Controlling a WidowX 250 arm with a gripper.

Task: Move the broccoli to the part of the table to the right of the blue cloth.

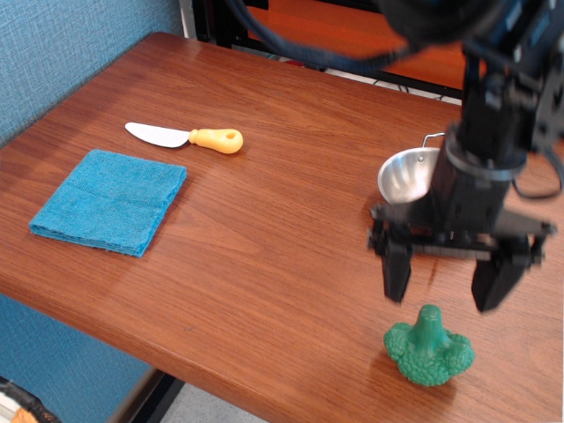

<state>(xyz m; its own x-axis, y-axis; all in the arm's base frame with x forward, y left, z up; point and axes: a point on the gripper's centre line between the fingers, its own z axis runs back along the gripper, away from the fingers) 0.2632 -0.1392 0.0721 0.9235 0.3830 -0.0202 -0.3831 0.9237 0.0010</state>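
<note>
Hovering gripper (448,284), fingers apart, above broccoli (429,348) near table (264,238) front edge; blue cloth (110,199) at left edge.

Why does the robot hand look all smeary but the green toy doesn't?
In the observation.image view, the black gripper and arm show motion blur; its fingers are soft-edged. The bumpy green plastic toy broccoli on the reddish-brown wooden table stays sharp, with a faint shadow.

One broccoli (429,348), one cloth (110,200), one knife (185,137), one bowl (407,177).
</note>
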